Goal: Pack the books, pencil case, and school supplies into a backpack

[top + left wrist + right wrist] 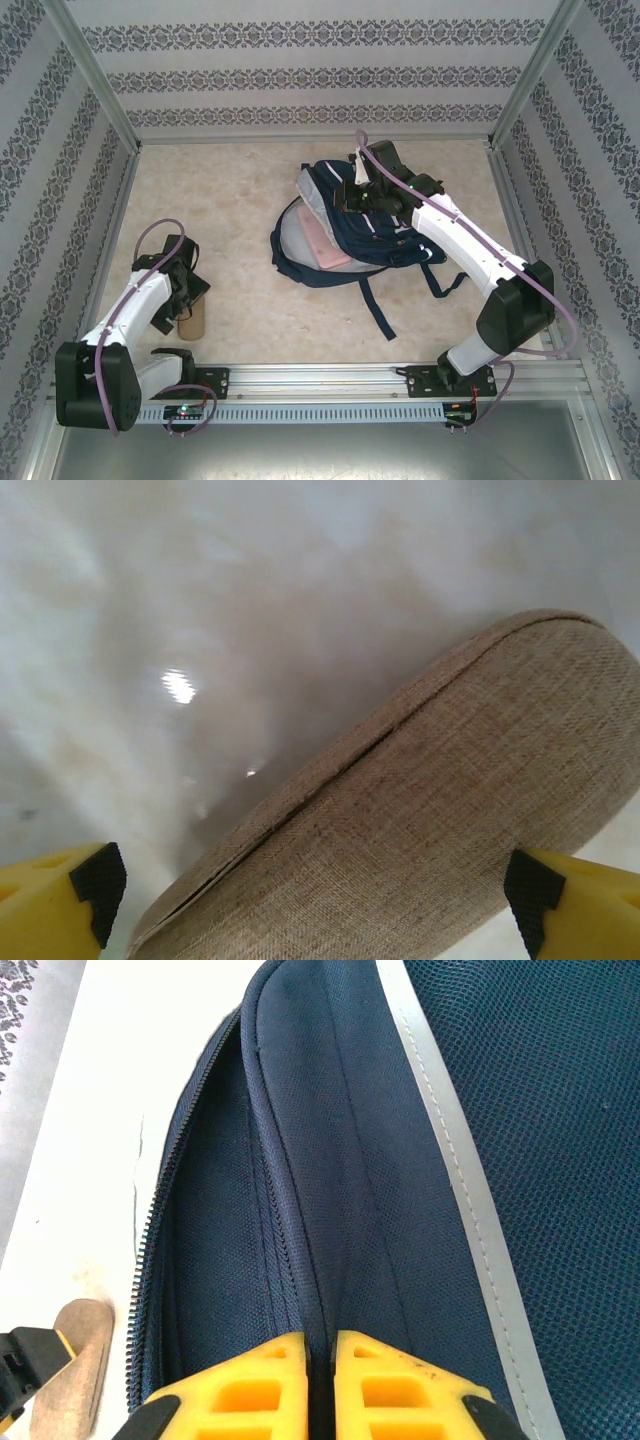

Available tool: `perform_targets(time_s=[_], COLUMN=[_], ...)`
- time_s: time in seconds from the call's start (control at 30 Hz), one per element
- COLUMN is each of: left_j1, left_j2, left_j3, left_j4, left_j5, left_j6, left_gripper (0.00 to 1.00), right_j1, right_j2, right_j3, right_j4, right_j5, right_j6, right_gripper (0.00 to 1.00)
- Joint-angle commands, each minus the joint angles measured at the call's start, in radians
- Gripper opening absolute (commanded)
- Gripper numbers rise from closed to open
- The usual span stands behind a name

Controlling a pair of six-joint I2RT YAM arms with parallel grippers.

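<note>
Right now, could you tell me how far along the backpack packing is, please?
Done: the pink book lies inside the open backpack. In hand: the right gripper is shut on the backpack's fabric at the opening, and the left gripper is open around the tan piece on the table. Left: grasping that piece and putting it in. Whether other books are inside I cannot tell.

Open navy backpack [385, 243]; pink book [325, 246] inside
</note>
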Motion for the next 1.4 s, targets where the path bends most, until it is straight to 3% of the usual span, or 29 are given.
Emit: perform_targets(time_s=[0.0,0.27,0.53,0.8,0.97,1.1,1.37], left_j1=[0.006,-0.030,-0.090,-0.185,-0.192,-0.208,-0.278], left_j2=[-0.023,-0.089,-0.059,0.076,0.175,0.191,0.132], left_j3=[-0.032,-0.059,-0.071,-0.002,0.016,0.031,0.138], left_j4=[0.087,0.086,0.127,0.044,0.052,0.050,0.013], left_j5=[0.131,0.156,0.185,0.018,-0.020,-0.034,-0.008], left_j6=[0.034,0.000,0.028,0.052,0.063,0.064,0.043], left_gripper=[1.00,1.00,1.00,0.98,0.85,0.66,0.57], right_j1=[0.026,0.026,0.027,0.031,0.035,0.035,0.031], right_j2=[-0.011,0.002,0.005,0.007,0.003,-0.006,-0.020], right_j3=[0.041,0.033,0.030,0.025,0.023,0.020,0.003], right_j4=[0.100,0.117,0.122,0.125,0.124,0.117,0.121], right_j5=[-0.050,-0.063,-0.064,-0.066,-0.066,-0.060,-0.050], right_j6=[0.020,0.034,0.038,0.047,0.048,0.045,0.048], right_gripper=[0.10,0.10,0.11,0.13,0.13,0.13,0.14])
